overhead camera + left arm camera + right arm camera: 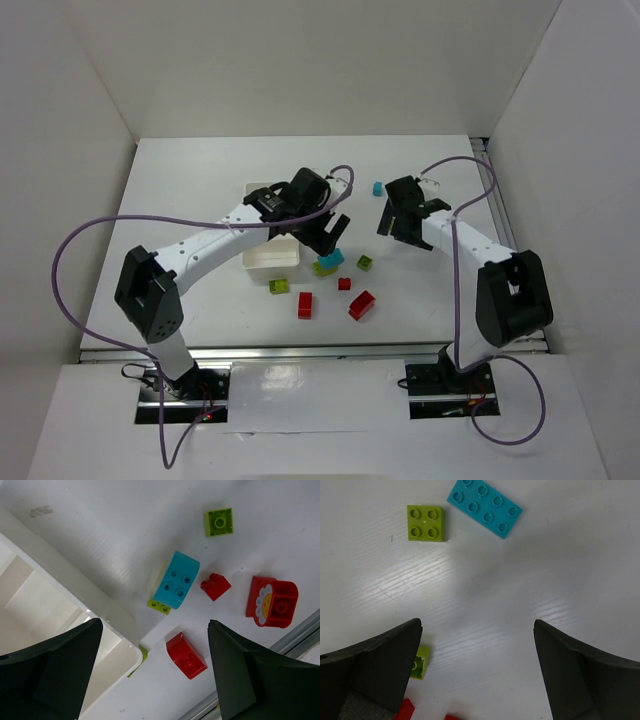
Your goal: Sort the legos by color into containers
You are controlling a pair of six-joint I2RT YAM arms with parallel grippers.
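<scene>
The white tray lies mid-table, its far part under my left arm. My left gripper is open and empty, just right of the tray. Its wrist view shows the tray's corner, a cyan brick resting on a yellow-green one, and a red curved brick between the fingers. A small red brick, a red flower brick and a yellow-green brick lie beyond. My right gripper is open and empty above bare table, with a yellow-green brick and a cyan plate ahead.
In the top view a cyan brick lies far right of the tray, and a yellow-green brick sits just in front of it. The tray compartments that show in the left wrist view hold no brick. White walls enclose the table.
</scene>
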